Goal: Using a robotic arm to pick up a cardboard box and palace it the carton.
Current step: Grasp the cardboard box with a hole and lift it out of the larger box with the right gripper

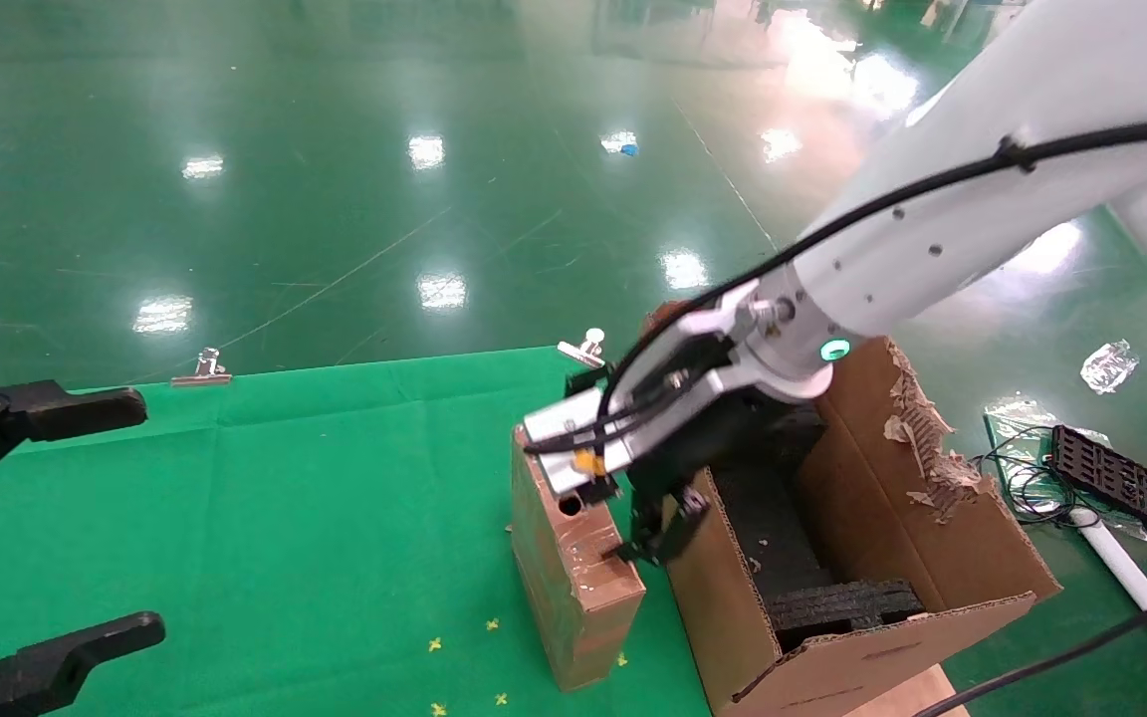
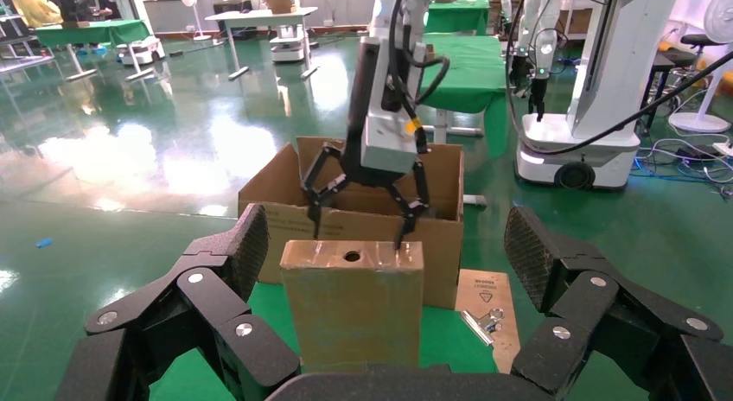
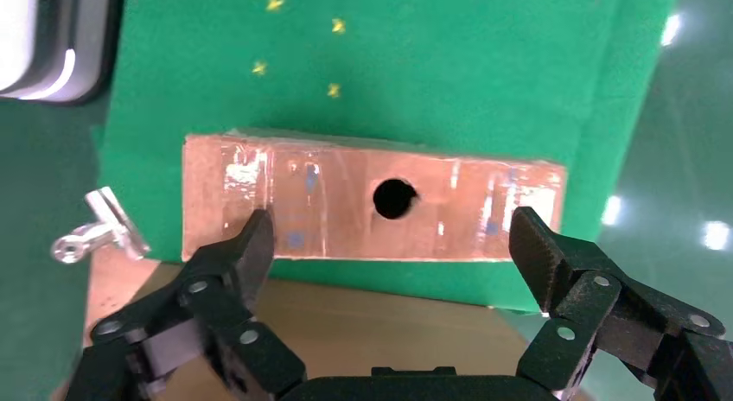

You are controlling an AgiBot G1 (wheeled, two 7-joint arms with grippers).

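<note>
Brown, flat taped cardboard box (image 1: 573,558) is standing on the green-clothed table (image 1: 285,518) beside the large corrugated carton (image 1: 932,518); the right gripper (image 2: 363,219) is hovering directly above, fingers spread wide along its long taped face.

The robotic arm (image 1: 932,229), the right one, reaches in from the upper right and slopes down, its green ring light lit at the wrist. Its right gripper (image 1: 648,528) points downward with jaws spread wide. The left gripper (image 1: 36,528) rests level at the far left, jaws likewise parted wide.
</note>
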